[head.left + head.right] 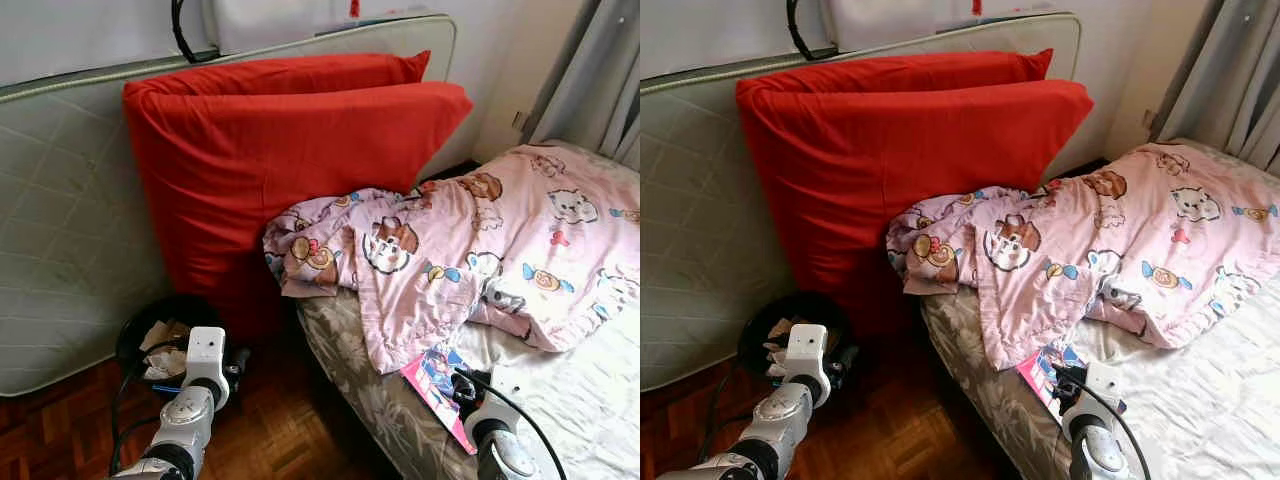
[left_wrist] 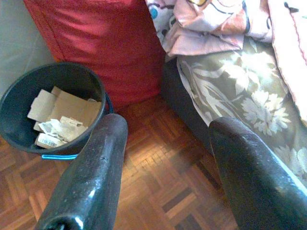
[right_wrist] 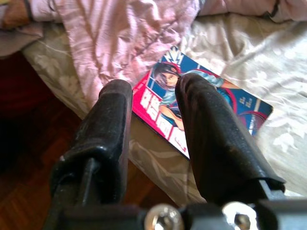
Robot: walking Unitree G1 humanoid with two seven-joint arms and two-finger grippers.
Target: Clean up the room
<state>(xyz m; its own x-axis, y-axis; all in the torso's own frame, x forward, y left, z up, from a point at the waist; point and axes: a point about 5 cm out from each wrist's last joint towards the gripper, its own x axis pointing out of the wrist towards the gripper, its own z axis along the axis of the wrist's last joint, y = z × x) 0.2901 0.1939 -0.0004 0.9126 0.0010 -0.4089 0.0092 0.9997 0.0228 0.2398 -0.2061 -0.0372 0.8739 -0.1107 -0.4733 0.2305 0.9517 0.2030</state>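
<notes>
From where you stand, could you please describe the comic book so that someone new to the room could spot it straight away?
Find the bed with the grey floral sheet and follow its near edge to where the pink cartoon-print blanket ends. There lies a flat, glossy comic book, right in front of the right hand. Its bright pink and blue cover with a drawn face is the only stiff printed thing among soft bedding.

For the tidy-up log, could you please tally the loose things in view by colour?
Red: 1, the folded mattress.
Pink: 2, the blanket and the book.
Black: 1, the bin.
Total: 4.
</notes>
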